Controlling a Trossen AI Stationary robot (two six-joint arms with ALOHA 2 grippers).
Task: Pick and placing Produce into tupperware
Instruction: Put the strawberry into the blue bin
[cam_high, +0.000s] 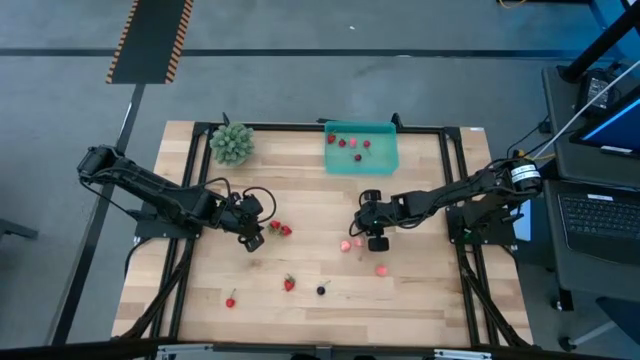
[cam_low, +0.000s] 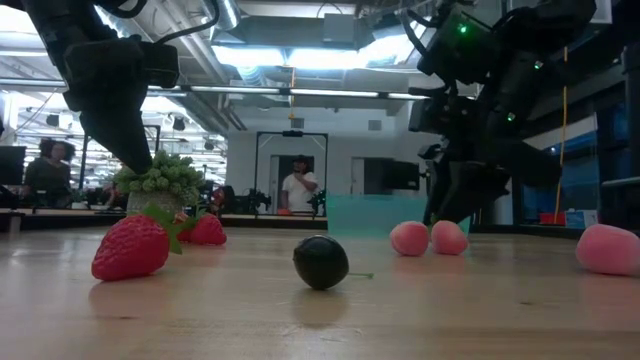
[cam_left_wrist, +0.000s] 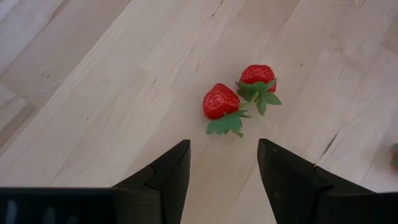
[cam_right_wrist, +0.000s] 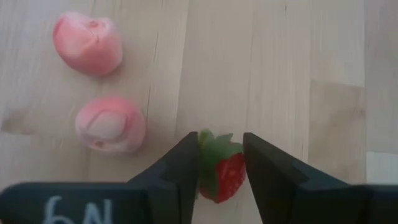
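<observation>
From above, the teal tupperware sits at the table's far edge already holding a few fruit pieces, while the left gripper and right gripper work mid-table among the scattered produce. The left wrist view shows the left gripper partly open, empty, lined up short of two strawberries, seemingly to take one. The right wrist view shows the right gripper's fingers pinching a small strawberry, beside two pink pieces, probably for lifting to the tray.
</observation>
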